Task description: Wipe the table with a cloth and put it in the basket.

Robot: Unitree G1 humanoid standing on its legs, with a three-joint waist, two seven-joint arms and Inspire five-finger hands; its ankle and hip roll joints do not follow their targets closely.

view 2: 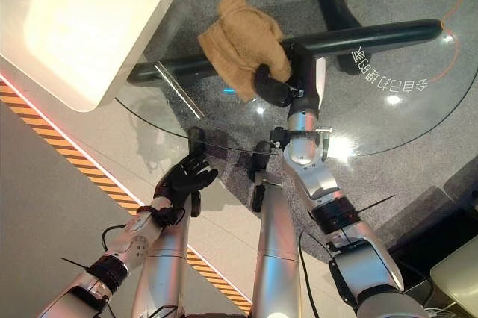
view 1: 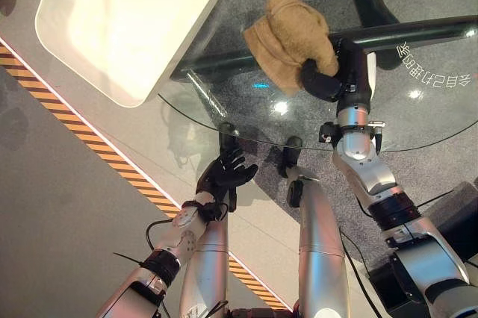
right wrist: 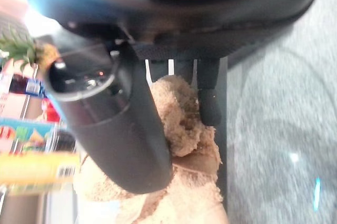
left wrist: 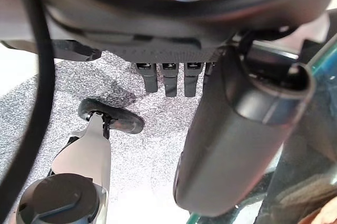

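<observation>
Pinching the tan cloth (view 1: 287, 38) on the glass table (view 1: 418, 120), the right hand (view 1: 323, 79) is wiping — it should be pressing flat and sweeping evenly — while the left hand (view 1: 224, 172) is hanging open below the rim, with the white basket (view 1: 134, 86) waiting nearby.

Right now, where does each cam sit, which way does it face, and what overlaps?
Left eye view: on the head, facing down at the glass table; both arms show, the right hand curled on the cloth, the left hand open below the rim, beside the white basket.
Right eye view: same head, a little aside; same scene.
Left wrist view: on the left wrist, along relaxed fingers toward grey floor.
Right wrist view: on the right wrist, along the hand onto the cloth.
Shared: the cloth, in both eye views and the right wrist view.
</observation>
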